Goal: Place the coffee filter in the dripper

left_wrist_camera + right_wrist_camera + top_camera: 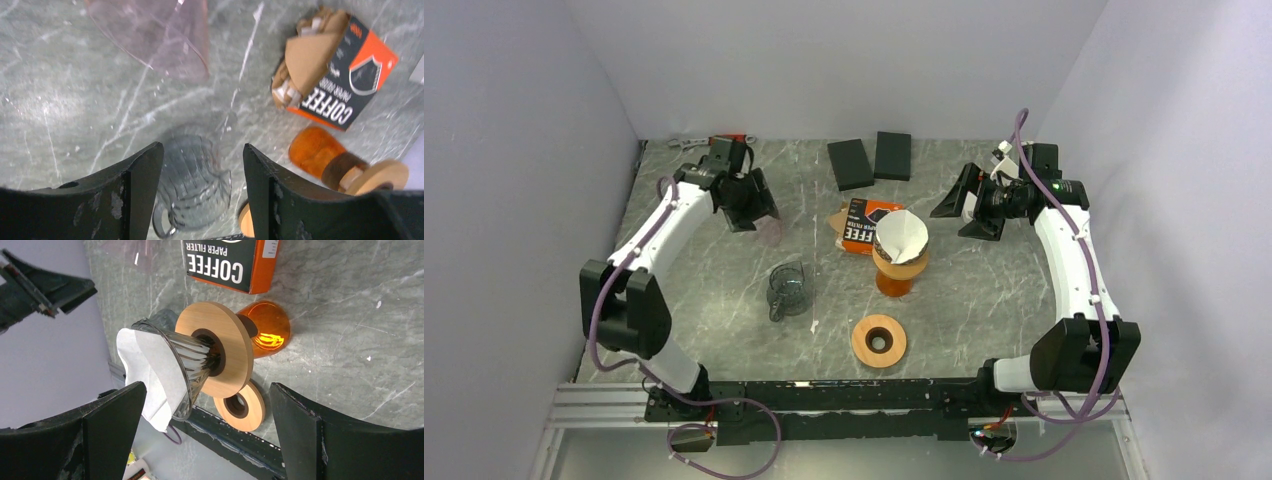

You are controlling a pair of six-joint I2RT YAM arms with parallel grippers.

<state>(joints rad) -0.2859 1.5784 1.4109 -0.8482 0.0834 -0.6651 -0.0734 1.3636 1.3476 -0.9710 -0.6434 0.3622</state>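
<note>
A white paper coffee filter (901, 233) sits inside the clear ribbed glass dripper (186, 361), its edge standing above the rim (142, 371). The dripper rests on a wooden collar (224, 354) atop an orange glass stand (895, 281). My right gripper (962, 215) hovers to the right of the dripper, open and empty (207, 386). My left gripper (754, 215) is far to the left, open (202, 150) with nothing between its fingers. It hangs above the table, with a clear glass mug (192, 182) below it.
An orange-and-black coffee filter box (864, 225) with its brown cardboard flaps open (310, 55) lies behind the dripper. A pink translucent plastic piece (155, 37) lies by the left gripper. A loose wooden ring (879, 340) is in front. Two black blocks (869, 160) sit at the back.
</note>
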